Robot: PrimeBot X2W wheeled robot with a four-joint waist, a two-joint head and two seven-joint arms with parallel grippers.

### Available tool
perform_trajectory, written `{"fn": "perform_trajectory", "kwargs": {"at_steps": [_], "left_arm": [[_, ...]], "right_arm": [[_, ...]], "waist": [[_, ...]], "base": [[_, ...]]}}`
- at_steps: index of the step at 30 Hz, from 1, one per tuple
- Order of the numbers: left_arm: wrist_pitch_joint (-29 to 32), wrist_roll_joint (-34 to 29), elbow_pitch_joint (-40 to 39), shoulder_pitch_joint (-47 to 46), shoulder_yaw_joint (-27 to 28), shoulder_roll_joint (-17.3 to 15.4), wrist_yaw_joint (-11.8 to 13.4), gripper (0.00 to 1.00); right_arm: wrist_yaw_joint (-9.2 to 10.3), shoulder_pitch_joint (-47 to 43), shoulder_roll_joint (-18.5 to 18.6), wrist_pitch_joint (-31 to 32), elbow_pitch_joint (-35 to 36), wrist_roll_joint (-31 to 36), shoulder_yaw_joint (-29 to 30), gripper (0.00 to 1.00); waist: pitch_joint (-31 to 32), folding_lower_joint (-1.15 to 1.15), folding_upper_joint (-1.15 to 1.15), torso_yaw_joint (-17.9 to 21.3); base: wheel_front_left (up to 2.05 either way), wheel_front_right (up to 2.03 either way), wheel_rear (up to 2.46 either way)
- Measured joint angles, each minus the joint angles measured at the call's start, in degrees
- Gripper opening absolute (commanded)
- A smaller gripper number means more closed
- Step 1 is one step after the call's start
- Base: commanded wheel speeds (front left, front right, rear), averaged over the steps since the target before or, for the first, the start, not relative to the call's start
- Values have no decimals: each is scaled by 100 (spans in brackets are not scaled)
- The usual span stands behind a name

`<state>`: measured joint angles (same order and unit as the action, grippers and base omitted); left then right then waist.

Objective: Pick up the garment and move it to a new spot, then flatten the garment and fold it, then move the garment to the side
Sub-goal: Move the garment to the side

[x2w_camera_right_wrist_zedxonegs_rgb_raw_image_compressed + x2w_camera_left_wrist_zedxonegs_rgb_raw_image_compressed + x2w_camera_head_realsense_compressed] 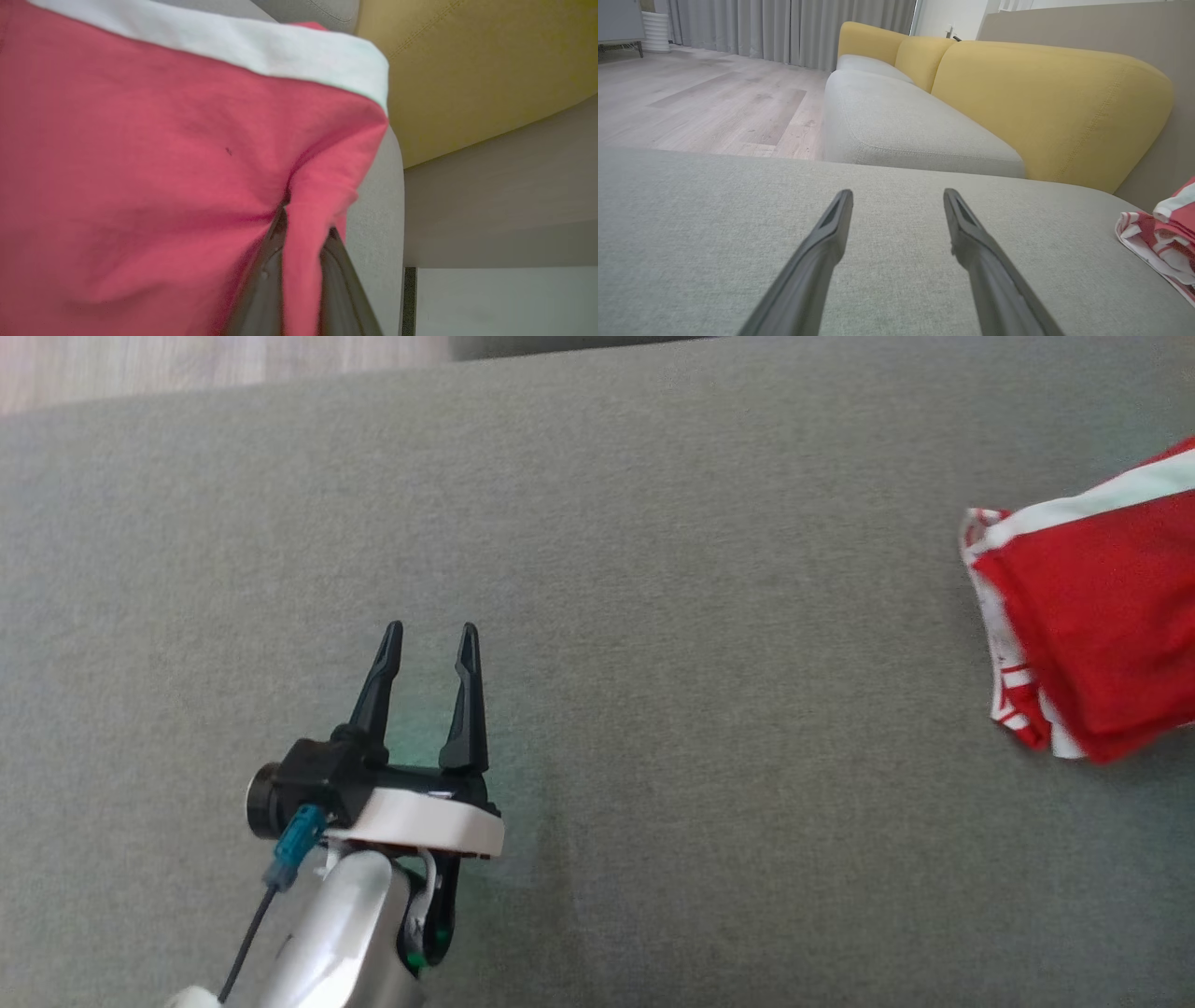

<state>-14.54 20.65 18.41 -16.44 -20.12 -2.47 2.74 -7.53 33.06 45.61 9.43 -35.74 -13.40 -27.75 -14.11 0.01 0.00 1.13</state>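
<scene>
The garment (1092, 607) is red cloth with white bands, folded into a compact bundle at the right edge of the grey cushion in the head view. Its striped edge also shows as the garment (1164, 233) at the right of the left wrist view. In the right wrist view the garment (163, 186) fills most of the picture, and my right gripper (303, 224) is shut on a fold of the red cloth pinched between its two dark fingers. My left gripper (429, 639) hovers open over bare cushion at lower left, well apart from the garment, nothing between its fingers (831, 233).
The work surface is a wide grey cushion (653, 569). Beyond it stand a grey sofa seat (901, 126) with yellow back cushions (1055, 107), wooden floor (700, 102) and grey curtains at the far left. A beige wall panel (504, 186) runs beside the cushion's edge.
</scene>
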Motion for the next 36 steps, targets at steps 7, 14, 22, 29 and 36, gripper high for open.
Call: {"fn": "perform_trajectory", "kwargs": {"at_steps": [7,14,22,29,36], "left_arm": [[0,3,18,-26,42,0,-31,100],[0,3,25,-40,107,0,-31,100],[0,-4,93,-39,137,1,-30,100],[0,-3,130,24,186,1,-30,100],[0,5,109,381,420,0,36,100]], "right_arm": [[0,26,-22,111,-420,316,621,0],[0,9,-301,331,-561,524,1237,0],[0,-186,-683,633,-544,846,2126,100],[0,-302,-1091,728,8,1200,2677,100],[0,-382,-2307,-98,1268,1032,3106,100]], "waist": [[-157,0,0,-173],[-162,-1,0,-209],[-47,-1,0,-172],[280,-2,0,-112],[865,-2,0,-64]], "base": [[0,0,0],[0,0,0],[0,0,0],[0,0,0],[0,0,0]]}}
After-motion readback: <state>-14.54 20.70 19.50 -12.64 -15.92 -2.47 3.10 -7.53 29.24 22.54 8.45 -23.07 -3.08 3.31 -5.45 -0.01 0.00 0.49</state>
